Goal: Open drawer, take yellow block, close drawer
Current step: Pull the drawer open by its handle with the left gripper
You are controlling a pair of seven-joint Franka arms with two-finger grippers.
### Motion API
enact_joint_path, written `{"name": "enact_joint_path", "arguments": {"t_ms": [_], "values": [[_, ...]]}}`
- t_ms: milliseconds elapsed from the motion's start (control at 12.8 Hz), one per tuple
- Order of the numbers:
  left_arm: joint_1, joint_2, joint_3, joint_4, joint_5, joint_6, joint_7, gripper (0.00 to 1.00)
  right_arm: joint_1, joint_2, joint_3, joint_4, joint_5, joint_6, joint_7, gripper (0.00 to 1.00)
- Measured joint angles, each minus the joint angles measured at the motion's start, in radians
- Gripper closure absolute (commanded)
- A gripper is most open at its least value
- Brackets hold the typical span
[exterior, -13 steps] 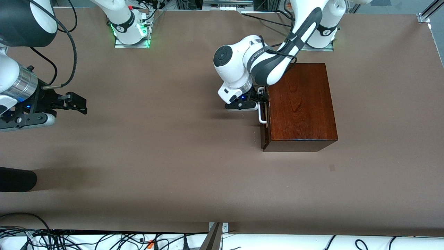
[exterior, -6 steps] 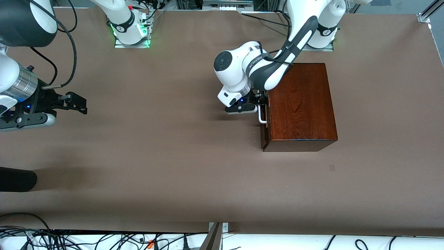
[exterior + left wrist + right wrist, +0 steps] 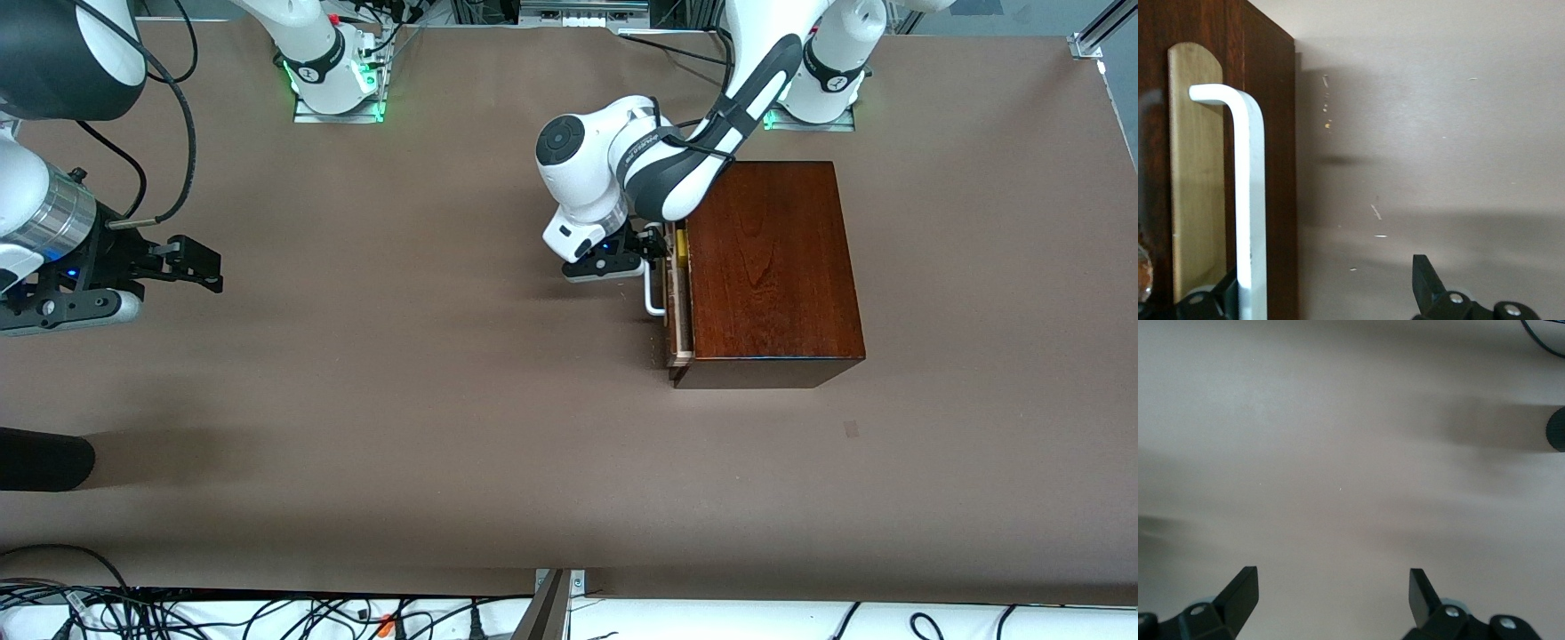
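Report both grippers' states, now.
Left gripper: open, white U-shaped bar handle of the dark wooden drawer between its fingers, not clamped.
Right gripper: open, empty, waiting over the brown table.

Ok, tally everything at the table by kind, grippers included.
Wooden box, its drawer slightly open: 1
Yellow block, in the drawer: 1
Grippers: 2 (left gripper open at the drawer's white handle; right gripper open, waiting over the right arm's end of the table)
Total: 4
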State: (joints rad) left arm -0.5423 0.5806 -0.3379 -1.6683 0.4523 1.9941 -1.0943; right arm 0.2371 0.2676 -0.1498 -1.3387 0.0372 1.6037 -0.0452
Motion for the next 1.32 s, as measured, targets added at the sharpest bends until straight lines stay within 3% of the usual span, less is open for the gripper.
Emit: {"name": "enact_joint_path", "arguments": {"t_ms": [389,1324], "values": [[-0.005,-0.005,0.001,0.004,-0.053,0.076,-0.003,0.0,0.0,0.0,0.0,0.0,0.0,0.0,0.0,0.0],[-0.06,0.024,0.03,0.064,-0.077,0.079,-0.007,0.0,-0.002,0.0,-0.01,0.0,0.0,0.0,0.0,0.0]]}}
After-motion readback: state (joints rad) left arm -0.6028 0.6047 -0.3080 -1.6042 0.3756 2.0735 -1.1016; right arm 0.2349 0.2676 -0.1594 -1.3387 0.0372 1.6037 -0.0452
